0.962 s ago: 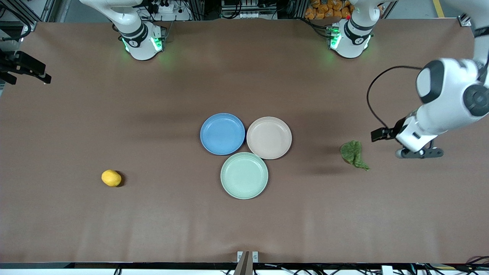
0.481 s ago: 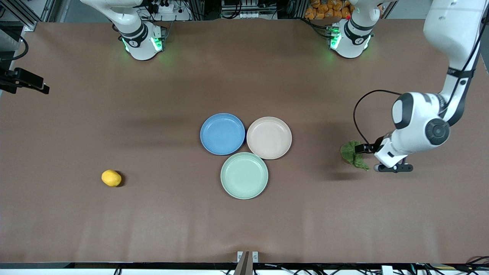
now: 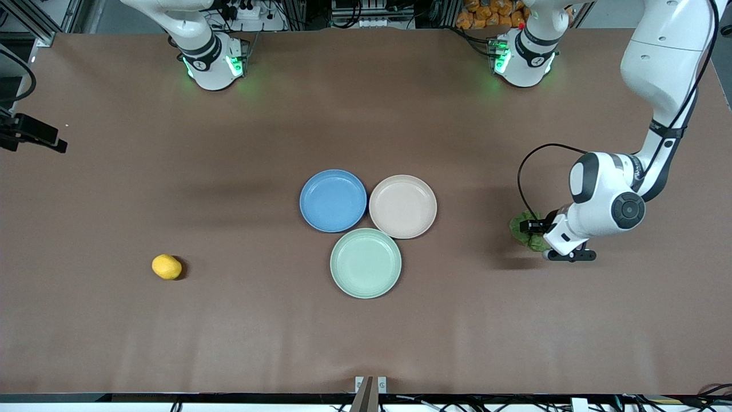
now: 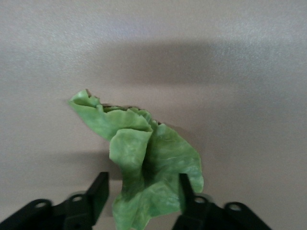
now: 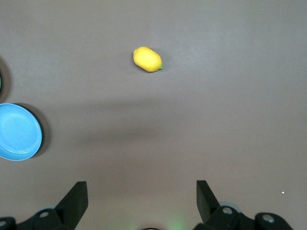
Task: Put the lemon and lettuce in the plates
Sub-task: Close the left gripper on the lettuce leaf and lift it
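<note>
The dark green lettuce [image 3: 519,227] lies on the table toward the left arm's end, partly hidden by my left gripper [image 3: 538,239]. In the left wrist view the left gripper [image 4: 142,196] is open, with one finger on each side of the leaf [image 4: 148,153]. The yellow lemon [image 3: 166,267] lies toward the right arm's end. It also shows in the right wrist view [image 5: 147,59], well away from my open, empty right gripper [image 5: 141,201]. The blue plate [image 3: 333,200] and the beige-pink plate [image 3: 402,206] sit side by side mid-table, both empty.
A mint-green plate [image 3: 365,262] touches both plates, nearer the front camera. The blue plate's rim [image 5: 19,132] shows in the right wrist view. The right arm's black hand [image 3: 31,134] hangs at the table edge at its end.
My left gripper has come down and across to the lettuce and now straddles it. The right arm's hand has shifted slightly along the table edge. Lemon and plates have not moved.
</note>
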`<state>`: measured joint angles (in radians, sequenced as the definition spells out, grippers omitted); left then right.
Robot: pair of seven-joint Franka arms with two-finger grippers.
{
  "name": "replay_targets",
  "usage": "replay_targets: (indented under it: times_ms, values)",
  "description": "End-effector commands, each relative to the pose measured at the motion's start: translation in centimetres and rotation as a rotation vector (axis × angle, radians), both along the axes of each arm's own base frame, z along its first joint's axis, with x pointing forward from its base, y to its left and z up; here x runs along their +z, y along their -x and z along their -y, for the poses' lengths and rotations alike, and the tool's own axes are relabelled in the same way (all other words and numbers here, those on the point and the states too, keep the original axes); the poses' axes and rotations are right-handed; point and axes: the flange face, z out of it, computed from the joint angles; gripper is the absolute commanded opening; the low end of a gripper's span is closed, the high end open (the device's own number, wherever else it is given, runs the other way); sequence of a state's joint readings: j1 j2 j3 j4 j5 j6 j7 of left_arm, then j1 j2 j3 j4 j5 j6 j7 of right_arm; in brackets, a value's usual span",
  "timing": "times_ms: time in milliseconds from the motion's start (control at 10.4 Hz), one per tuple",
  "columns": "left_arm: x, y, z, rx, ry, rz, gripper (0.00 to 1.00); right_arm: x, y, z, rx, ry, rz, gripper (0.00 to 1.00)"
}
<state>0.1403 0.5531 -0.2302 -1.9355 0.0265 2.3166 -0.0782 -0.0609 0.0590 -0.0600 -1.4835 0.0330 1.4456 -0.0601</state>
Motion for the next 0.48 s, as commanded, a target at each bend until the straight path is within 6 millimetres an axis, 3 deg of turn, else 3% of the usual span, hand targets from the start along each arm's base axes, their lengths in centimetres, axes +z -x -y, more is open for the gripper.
replay_targets:
  times_ms: [0, 192, 385]
  values:
    - [-0.6, -0.4, 0.1, -0.020, -0.012, 0.003, 0.12, -0.5, -1.1, 0.0, 0.001, -0.007, 0.006, 1.00]
    - [-0.7, -0.4, -0.1, -0.010, -0.013, 0.001, 0.00, -0.5, -1.1, -0.2, 0.005, -0.002, 0.005, 1.00]
    - [0.4, -0.5, 0.5, 0.007, -0.020, 0.008, 0.00, -0.2, -1.0, -0.3, 0.007, 0.000, 0.011, 1.00]
